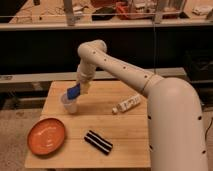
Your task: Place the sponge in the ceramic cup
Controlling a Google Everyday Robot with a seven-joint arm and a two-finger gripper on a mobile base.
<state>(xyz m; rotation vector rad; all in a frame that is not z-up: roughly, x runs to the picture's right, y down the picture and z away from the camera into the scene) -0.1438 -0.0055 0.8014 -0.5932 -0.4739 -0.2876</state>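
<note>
The blue sponge (74, 91) hangs tilted just above the rim of the white ceramic cup (69, 104), which stands on the left part of the wooden table (125, 127). My gripper (77, 90) is shut on the sponge, reaching down from the white arm directly over the cup's right rim. The sponge's lower corner overlaps the cup's opening; whether it touches the rim cannot be made out.
An orange plate (46, 136) lies at the table's front left. A black-and-white striped block (98, 141) lies near the front middle. A white bottle (126, 104) lies on its side to the right of the cup. The robot's white body (175, 130) fills the right side.
</note>
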